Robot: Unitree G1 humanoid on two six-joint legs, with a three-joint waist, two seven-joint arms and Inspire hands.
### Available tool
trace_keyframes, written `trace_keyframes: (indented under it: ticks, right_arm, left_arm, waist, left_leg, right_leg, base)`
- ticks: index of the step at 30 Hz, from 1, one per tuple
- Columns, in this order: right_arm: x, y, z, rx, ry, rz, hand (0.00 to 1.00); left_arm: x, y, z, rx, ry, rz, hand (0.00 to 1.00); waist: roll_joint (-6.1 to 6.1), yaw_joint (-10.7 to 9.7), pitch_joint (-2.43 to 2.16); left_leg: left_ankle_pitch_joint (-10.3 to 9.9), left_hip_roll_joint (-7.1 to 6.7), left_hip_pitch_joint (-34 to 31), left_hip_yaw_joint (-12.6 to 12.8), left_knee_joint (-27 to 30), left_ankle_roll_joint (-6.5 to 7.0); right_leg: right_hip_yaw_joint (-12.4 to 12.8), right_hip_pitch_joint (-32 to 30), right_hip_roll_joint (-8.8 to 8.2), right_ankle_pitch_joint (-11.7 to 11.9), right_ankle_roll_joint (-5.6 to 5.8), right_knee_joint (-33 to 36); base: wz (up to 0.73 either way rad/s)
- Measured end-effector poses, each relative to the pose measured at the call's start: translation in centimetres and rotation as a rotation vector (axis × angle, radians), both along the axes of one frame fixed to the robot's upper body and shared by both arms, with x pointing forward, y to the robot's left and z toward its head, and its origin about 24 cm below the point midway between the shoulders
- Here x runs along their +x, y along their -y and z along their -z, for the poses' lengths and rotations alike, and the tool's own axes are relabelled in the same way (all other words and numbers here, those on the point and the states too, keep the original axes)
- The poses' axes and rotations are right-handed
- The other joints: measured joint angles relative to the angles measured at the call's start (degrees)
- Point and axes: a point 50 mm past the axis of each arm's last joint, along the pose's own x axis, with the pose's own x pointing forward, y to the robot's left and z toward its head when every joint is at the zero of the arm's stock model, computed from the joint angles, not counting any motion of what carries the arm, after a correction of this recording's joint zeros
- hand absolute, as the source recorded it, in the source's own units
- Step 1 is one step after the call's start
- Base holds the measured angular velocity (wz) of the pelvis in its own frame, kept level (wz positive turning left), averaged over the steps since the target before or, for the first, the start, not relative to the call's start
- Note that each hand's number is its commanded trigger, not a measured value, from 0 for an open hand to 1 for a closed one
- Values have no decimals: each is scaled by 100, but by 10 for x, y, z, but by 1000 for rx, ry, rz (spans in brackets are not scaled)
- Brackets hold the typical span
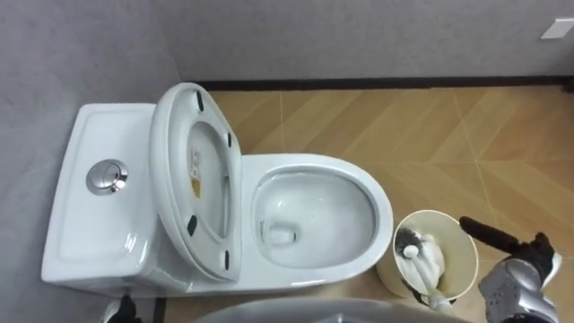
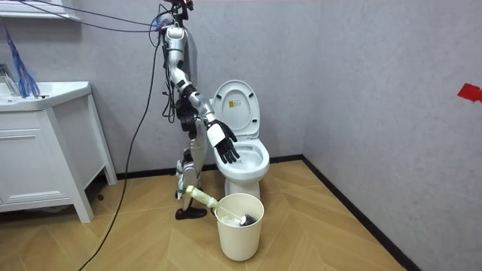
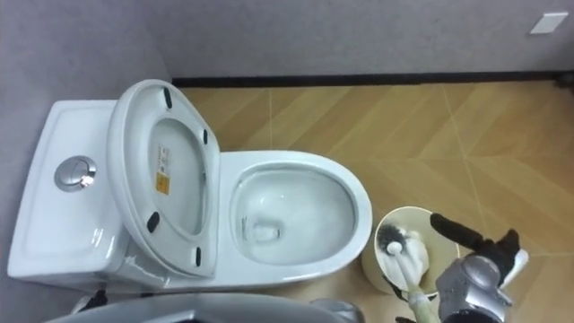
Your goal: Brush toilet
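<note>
Grey walls and a wood floor surround the toilet [image 1: 314, 215], seat raised. At lower right the brush [image 1: 426, 265] leans head-down in the cream bucket [image 1: 459, 256] — the right hand [image 1: 516, 287] hovers beside it, fingers spread, holding nothing. The left hand [image 1: 123, 311] peeks in at the lower left edge — its state I cannot tell.

Lid-up toilet [image 1: 384, 215]; brush [image 1: 429, 260] in bucket [image 1: 439, 213]
</note>
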Motion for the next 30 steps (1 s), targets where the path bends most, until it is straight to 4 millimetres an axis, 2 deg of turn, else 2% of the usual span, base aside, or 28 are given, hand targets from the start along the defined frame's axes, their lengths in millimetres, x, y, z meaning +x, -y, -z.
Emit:
trace_keyframes:
  ticks: [2, 3, 4, 7, 8, 11, 14, 17, 20, 24, 30]
  right_arm:
    - [3, -3, 3, -14, -29, -63, 0]
    - [2, -5, 5, -7, -44, -87, 0]
    - [1, -6, 7, -4, -55, -96, 0]
    - [-3, -10, 16, 24, -122, -145, 0]
    - [-4, -11, 19, 37, -143, -163, 0]
    - [-5, -14, 24, 49, -193, -226, 0]
    - [-7, -13, 27, 59, -248, -251, 0]
    - [-7, -6, 27, 55, -277, -236, 0]
    - [-12, 3, 25, 53, -311, -229, 0]
    - [-21, 13, 24, 51, -363, -207, 0]
    - [-21, 10, 26, 73, -398, -235, 0]
  left_arm:
    - [-1, 1, 1, -3, -8, 13, 0]
    - [0, 1, 1, -3, -10, 27, 0]
    - [1, 1, 0, -2, -9, 35, 0]
    - [11, -3, -2, 5, 26, 53, 0]
    - [14, -3, -2, 5, 35, 57, 0]
    - [33, -2, -4, 1, 77, 78, 0]
    - [50, 1, -5, -6, 115, 120, 0]
    - [64, 1, -8, -10, 153, 114, 0]
    - [68, -3, -9, -4, 153, 107, 0]
    - [71, -5, -10, 8, 145, 129, 0]
    - [81, 1, -9, -23, 158, 117, 0]
  waist:
    - [2, -5, 3]
    - [8, -13, 27]
    - [-3, -18, 26]
    - [-2, 28, 35]
    - [-9, 53, 64]
    - [-21, 127, 81]
    - [23, 141, 102]
    - [93, 177, 84]
    - [136, 188, 82]
    - [124, 172, 78]
    - [105, 179, 88]
  left_leg:
    - [0, 0, -96, -15, 40, 0]
    - [0, -5, -160, -97, 78, 0]
    - [0, -10, -219, -141, 111, 0]
    - [1, 4, -482, -153, 198, 1]
    - [1, 4, -585, -185, 274, 1]
    - [1, -4, -1062, -292, 581, 1]
    - [1, -9, -1453, -349, 803, 1]
    - [-7, -13, -1847, -405, 978, 25]
    - [-7, -15, -2128, -429, 1129, 26]
    - [37, -48, -2376, -436, 1235, 30]
    - [66, -61, -2775, -456, 1450, 52]
  right_leg:
    - [-15, -62, -3, 11, 1, -2]
    - [-71, -87, -15, 15, 1, 2]
    - [-120, -126, -26, 15, 1, 16]
    - [-197, -350, -30, 17, -2, 145]
    - [-228, -443, -36, 18, -4, 228]
    - [-327, -826, -64, 22, -11, 425]
    - [-439, -1127, -89, 33, -30, 538]
    - [-500, -1533, -113, 22, -44, 809]
    - [-507, -1789, -121, -4, -69, 965]
    - [-490, -2097, -166, -49, -76, 1172]
    - [-568, -2461, -216, -44, -87, 1315]
  base:
    - [8]
    - [16]
    - [24]
    - [12]
    - [13]
    - [16]
    - [18]
    - [10]
    - [2]
    - [1]
    - [4]
